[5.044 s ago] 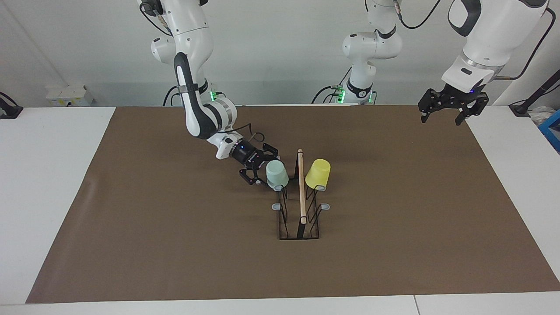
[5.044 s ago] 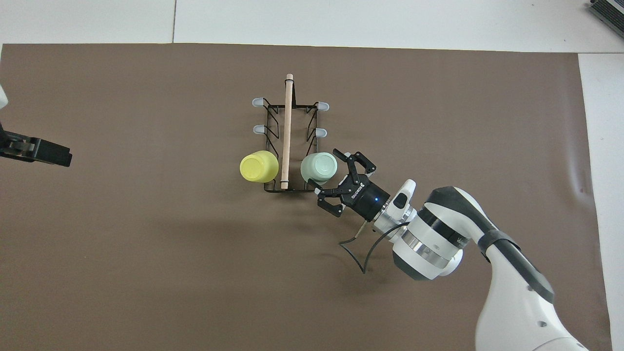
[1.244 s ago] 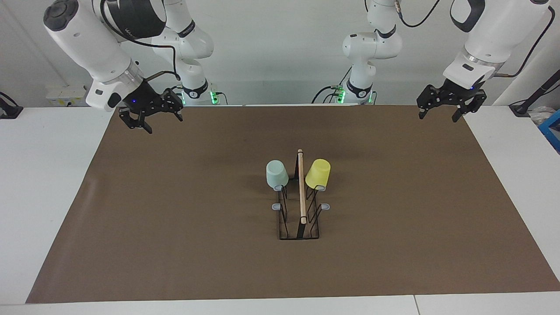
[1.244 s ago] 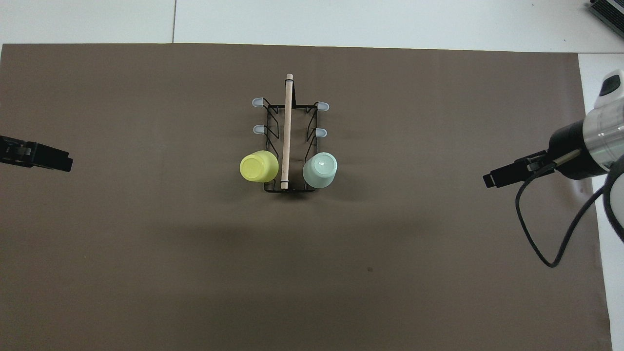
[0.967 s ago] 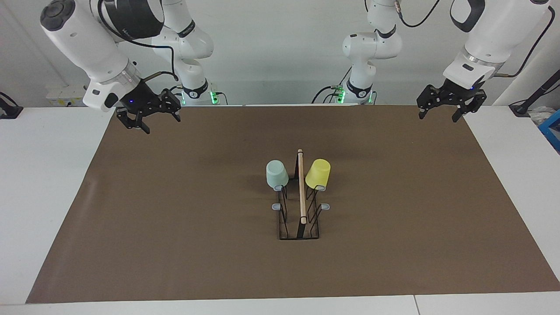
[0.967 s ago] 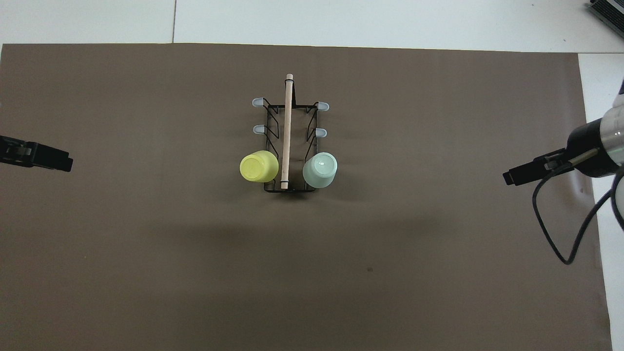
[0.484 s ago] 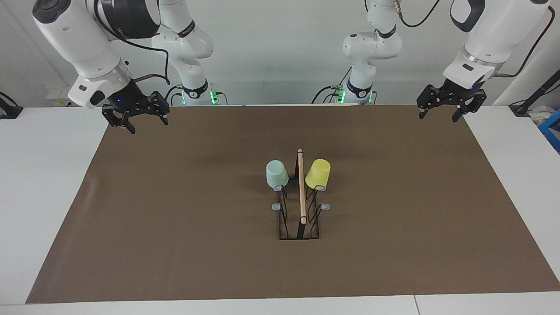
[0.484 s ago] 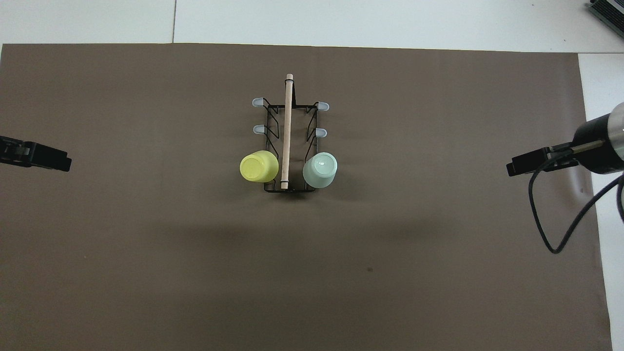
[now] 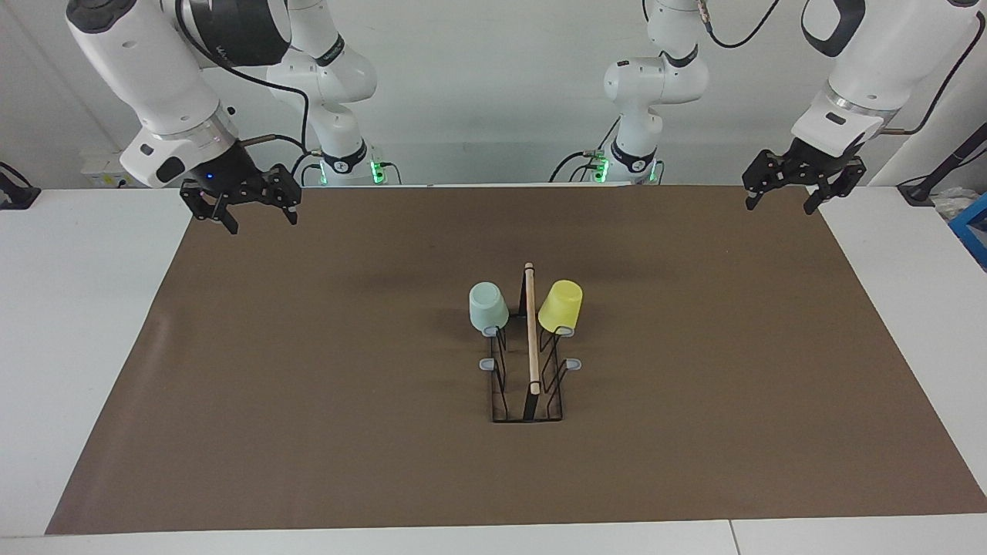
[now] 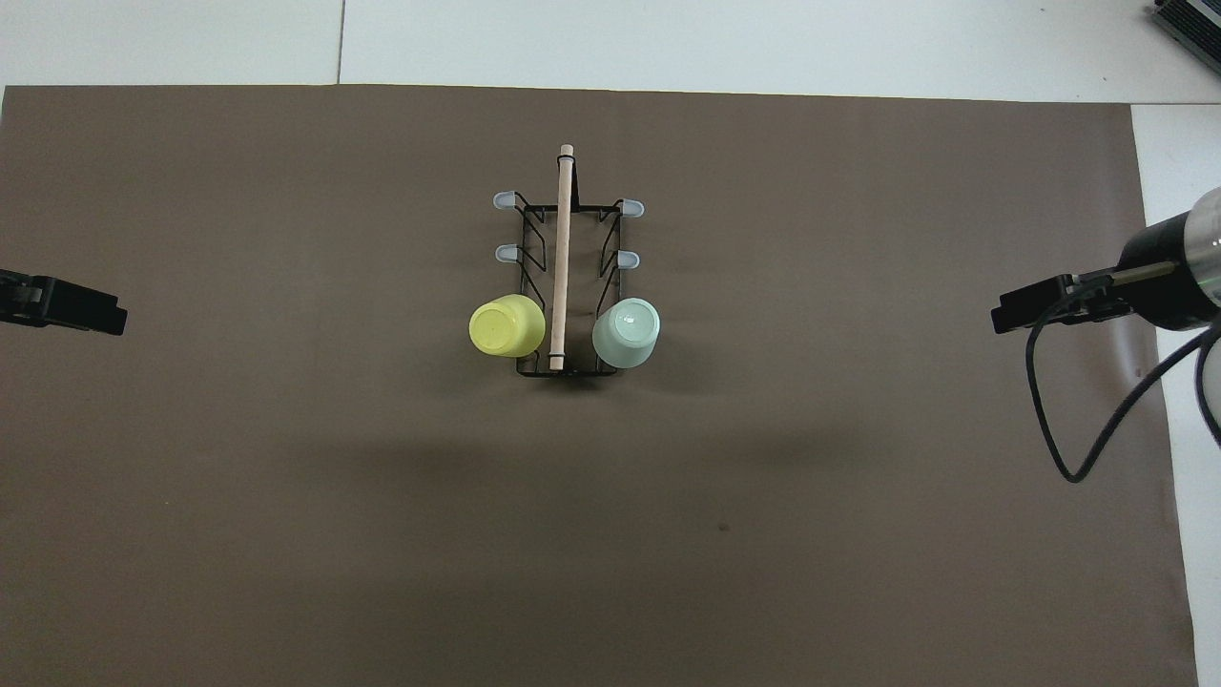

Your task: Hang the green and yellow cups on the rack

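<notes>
The black wire rack (image 9: 529,385) (image 10: 566,277) with its wooden rod stands in the middle of the brown mat. The mint green cup (image 9: 488,307) (image 10: 626,333) hangs upside down on a prong on the right arm's side. The yellow cup (image 9: 560,305) (image 10: 507,325) hangs upside down on a prong on the left arm's side. Both sit on the prongs nearest the robots. My right gripper (image 9: 260,214) (image 10: 1011,315) is open and empty, raised over the mat's edge at the right arm's end. My left gripper (image 9: 783,198) (image 10: 95,317) is open and empty, raised over the mat's edge at the left arm's end.
The brown mat (image 9: 308,385) covers most of the white table (image 9: 77,308). Several grey-capped prongs (image 10: 504,201) of the rack stand bare. A black cable (image 10: 1078,420) hangs from my right arm. A blue box (image 9: 973,223) shows at the left arm's end.
My right gripper let go of the green cup, drew away and rose to the mat's edge at its own end. The left gripper shifted slightly. Cups and rack have not moved.
</notes>
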